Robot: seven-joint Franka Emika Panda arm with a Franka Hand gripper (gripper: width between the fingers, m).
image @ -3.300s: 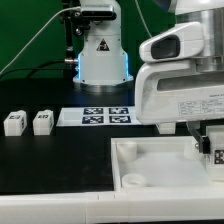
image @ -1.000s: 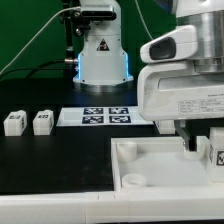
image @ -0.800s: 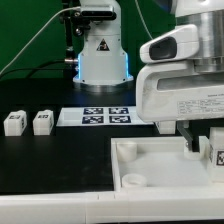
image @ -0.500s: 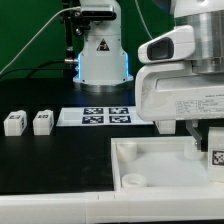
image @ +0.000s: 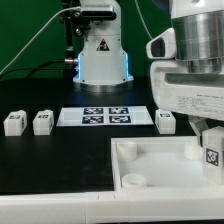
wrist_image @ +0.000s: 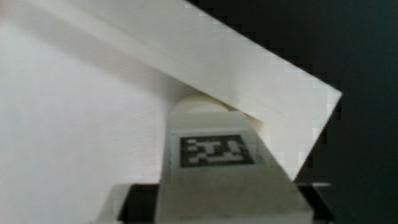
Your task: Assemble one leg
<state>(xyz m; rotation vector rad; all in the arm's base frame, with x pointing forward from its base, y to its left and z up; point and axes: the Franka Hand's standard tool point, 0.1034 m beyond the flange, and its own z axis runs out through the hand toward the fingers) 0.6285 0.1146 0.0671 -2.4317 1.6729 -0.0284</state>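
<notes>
1. One small white plastic tagged leg stands clamped in the robot's two-finger gripper, on the large white square tray-like part, being screwed into its corner hole.
2. Three spare white legs wait near the marker board.

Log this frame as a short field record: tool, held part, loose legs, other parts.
tool: at the exterior view's right, over the tabletop, shut on a leg
held leg: tagged face visible, in the tabletop's corner hole
loose legs: two at the exterior view's left, one right of the marker board
tabletop: white, round corner holes
marker board: flat on table
</notes>
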